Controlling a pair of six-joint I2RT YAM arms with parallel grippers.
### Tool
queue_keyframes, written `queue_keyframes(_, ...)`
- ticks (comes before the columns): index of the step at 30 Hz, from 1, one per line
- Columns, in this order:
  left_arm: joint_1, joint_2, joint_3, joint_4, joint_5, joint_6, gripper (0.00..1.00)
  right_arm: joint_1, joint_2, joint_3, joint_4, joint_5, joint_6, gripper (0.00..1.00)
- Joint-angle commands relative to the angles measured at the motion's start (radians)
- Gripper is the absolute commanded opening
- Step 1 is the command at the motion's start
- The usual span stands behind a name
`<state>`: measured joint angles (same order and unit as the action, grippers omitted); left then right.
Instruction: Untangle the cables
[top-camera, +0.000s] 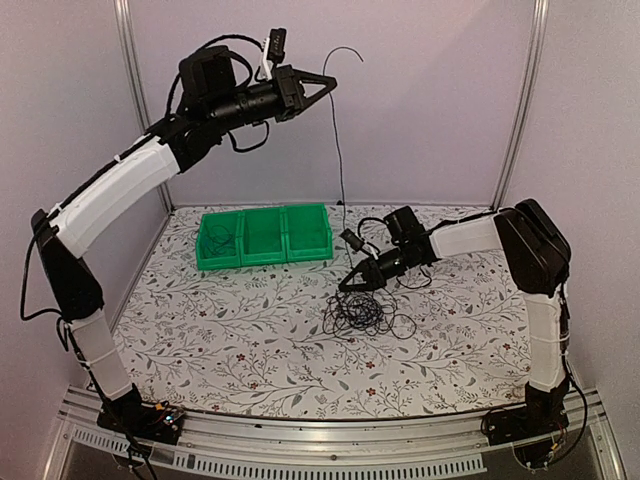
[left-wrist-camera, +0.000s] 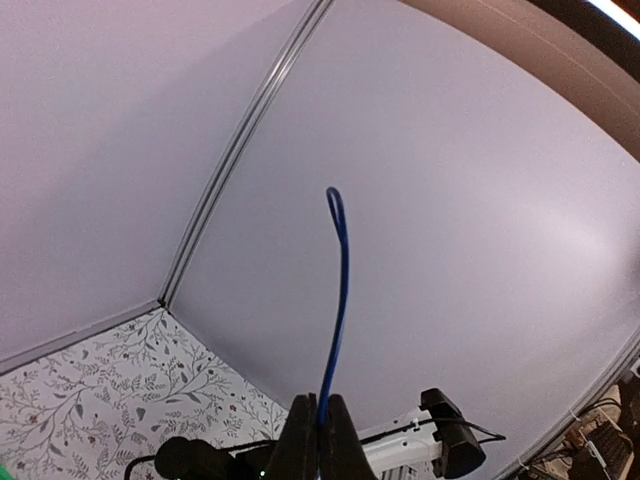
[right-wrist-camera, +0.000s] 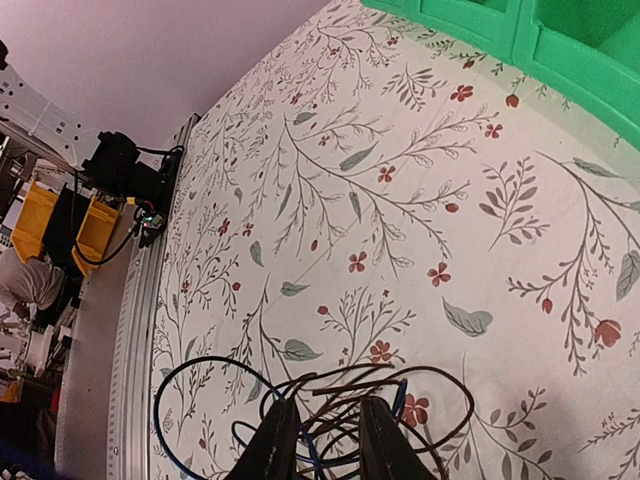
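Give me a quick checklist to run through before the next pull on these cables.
1. Grip of the left pincer on the blue cable: ok, shut tight on it, held high.
2. Path of the blue cable past the green bins: cannot tell, it hangs close to their right end.
3. Position of the right pincer: ok, down at the tangle with strands between its fingers.
4. Hold of the right pincer on those strands: cannot tell.
5. Blue cable free of the tangle: not ok, its lower part runs into the pile.
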<state>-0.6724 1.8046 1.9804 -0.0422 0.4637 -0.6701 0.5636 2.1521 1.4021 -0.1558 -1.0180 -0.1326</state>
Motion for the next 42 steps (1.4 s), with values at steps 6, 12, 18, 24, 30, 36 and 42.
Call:
queue_keyframes(6, 0.023, -0.022, 0.277, -0.132, -0.158, 0.158, 0.0, -0.015, 0.051, -0.046, -0.009, 0.17, 0.004, 0.26)
queue_keyframes(12, 0.071, -0.044, 0.398, -0.141, -0.269, 0.212, 0.0, -0.024, 0.047, -0.078, -0.04, 0.303, -0.009, 0.53)
queue_keyframes(18, 0.126, -0.11, 0.407, -0.131, -0.366, 0.233, 0.0, -0.075, 0.023, -0.109, -0.099, 0.318, -0.048, 0.63)
queue_keyframes(24, 0.142, -0.162, 0.348, -0.17, -0.493, 0.255, 0.0, -0.133, -0.019, -0.136, -0.122, 0.313, -0.067, 0.73)
queue_keyframes(30, 0.146, -0.18, 0.372, -0.168, -0.622, 0.333, 0.0, -0.149, -0.058, -0.134, -0.165, 0.366, -0.097, 0.83)
queue_keyframes(36, 0.147, -0.198, 0.409, -0.128, -0.699, 0.4, 0.0, -0.196, -0.084, -0.166, -0.161, 0.469, -0.072, 0.84)
queue_keyframes(42, 0.147, -0.23, 0.413, -0.094, -0.737, 0.397, 0.0, -0.275, -0.098, -0.152, -0.18, 0.533, -0.06, 0.86)
